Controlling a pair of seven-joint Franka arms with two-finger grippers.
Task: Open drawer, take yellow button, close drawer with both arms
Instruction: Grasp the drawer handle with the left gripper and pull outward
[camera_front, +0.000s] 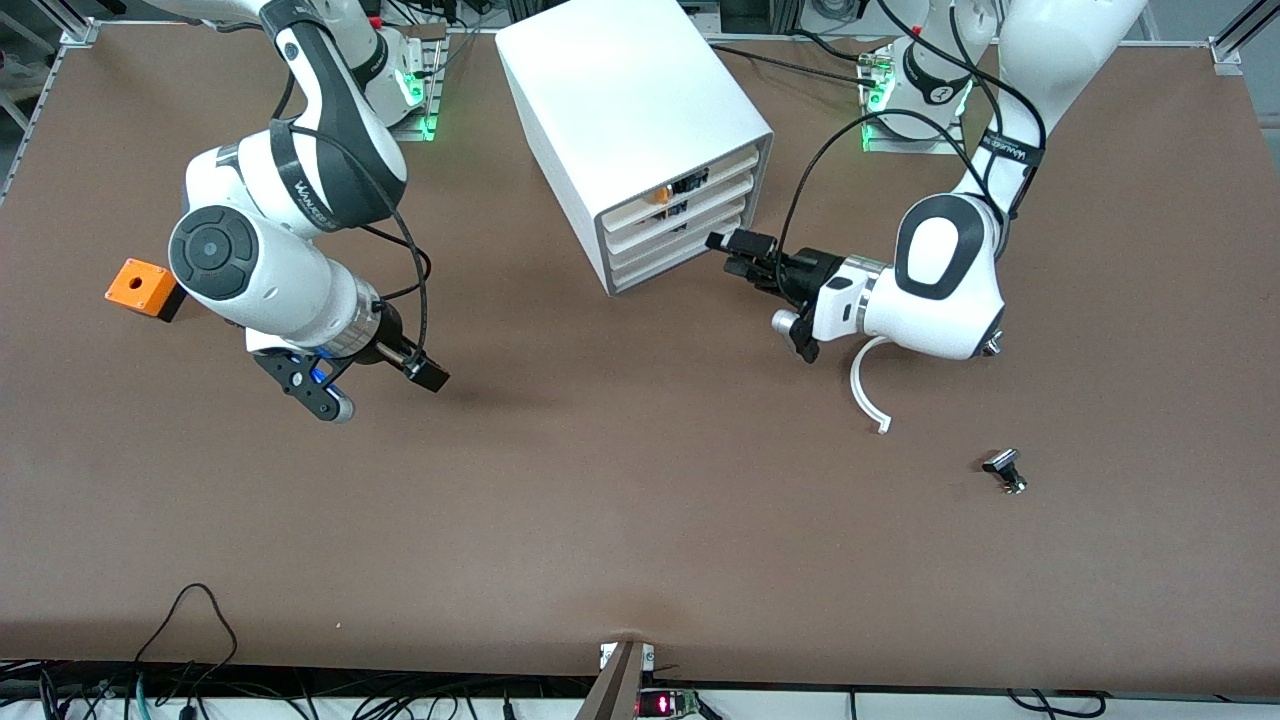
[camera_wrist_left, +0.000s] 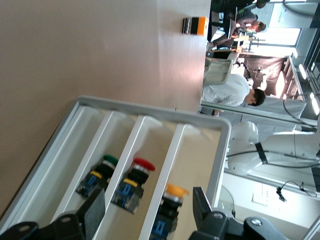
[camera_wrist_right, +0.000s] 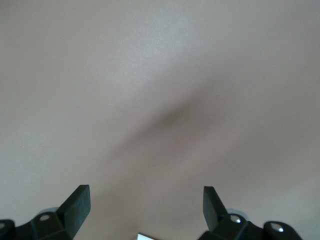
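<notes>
White cabinet (camera_front: 630, 120): four drawers, three buttons. Left pincer (camera_front: 728, 255) gapes before them; right pincer (camera_front: 385, 385) gapes over table (camera_front: 640, 520).

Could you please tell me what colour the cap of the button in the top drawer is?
Orange-yellow; the button shows best in the left wrist view.

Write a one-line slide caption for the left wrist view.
Open left gripper faces the cabinet front, where drawers hold green, red and yellow button.
</notes>
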